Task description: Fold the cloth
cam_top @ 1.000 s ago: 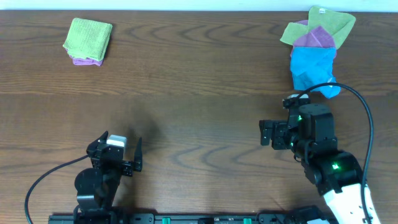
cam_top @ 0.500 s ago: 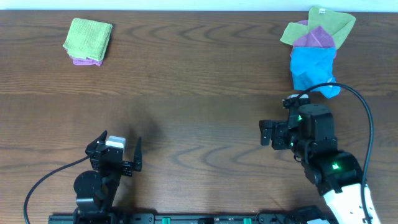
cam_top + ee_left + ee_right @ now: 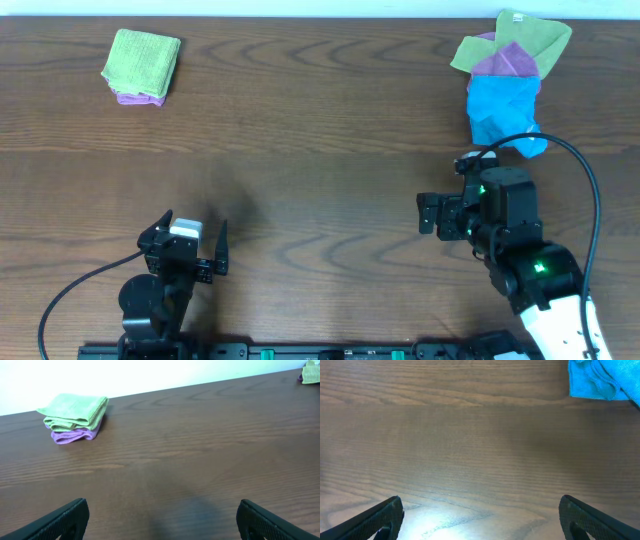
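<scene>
The cloth (image 3: 142,58) lies in the upper left of the overhead frame as a neat, squarish packet, its edges lined up, resting on top of a folded purple cloth (image 3: 138,98). Judged from that, the folding looks done and little is left beyond perhaps tidying. The white tag cannot be made out from these views, so this may not be the exact piece meant.

The left gripper (image 3: 193,226) sits low in the frame near the bottom edge, well apart from the cloth, which is up and to the left of it. Its fingers are spread wide, showing in the two lower corners of the left wrist view, with nothing between them. In that view the cloth is far ahead at upper left.

The right gripper (image 3: 424,214) is at right of centre, much farther from the cloth and released too, holding nothing. Bare table (image 3: 320,150) lies under it. Just above it in the frame is a loose heap of a blue cloth (image 3: 505,110), a crumpled green cloth (image 3: 540,35) and a second purple cloth (image 3: 508,60).
</scene>
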`<state>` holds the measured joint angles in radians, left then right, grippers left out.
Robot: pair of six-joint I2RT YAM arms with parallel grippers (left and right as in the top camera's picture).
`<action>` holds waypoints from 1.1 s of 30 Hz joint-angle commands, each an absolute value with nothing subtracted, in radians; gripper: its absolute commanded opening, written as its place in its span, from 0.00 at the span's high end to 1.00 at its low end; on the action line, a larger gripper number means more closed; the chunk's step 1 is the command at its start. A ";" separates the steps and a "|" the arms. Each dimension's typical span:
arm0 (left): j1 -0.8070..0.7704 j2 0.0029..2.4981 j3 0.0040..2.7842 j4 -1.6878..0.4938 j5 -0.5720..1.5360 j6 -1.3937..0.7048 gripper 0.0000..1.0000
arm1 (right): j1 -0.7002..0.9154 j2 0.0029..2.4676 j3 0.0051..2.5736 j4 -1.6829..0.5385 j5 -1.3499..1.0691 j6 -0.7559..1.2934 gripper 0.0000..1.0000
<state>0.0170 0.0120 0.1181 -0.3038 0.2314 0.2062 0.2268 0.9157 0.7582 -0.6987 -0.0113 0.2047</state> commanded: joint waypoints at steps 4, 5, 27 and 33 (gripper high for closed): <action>0.020 0.004 0.094 -0.307 0.214 0.198 0.05 | 0.232 0.873 0.753 -0.691 0.043 0.169 0.01; 0.020 0.004 0.094 -0.307 0.214 0.198 0.05 | 0.231 0.843 0.746 -0.691 0.072 0.152 0.01; 0.020 0.004 0.094 -0.307 0.214 0.198 0.05 | 0.118 0.098 0.199 -0.544 0.123 0.036 0.01; 0.020 0.004 0.094 -0.307 0.214 0.198 0.05 | 0.118 0.015 0.155 -0.546 0.123 0.036 0.01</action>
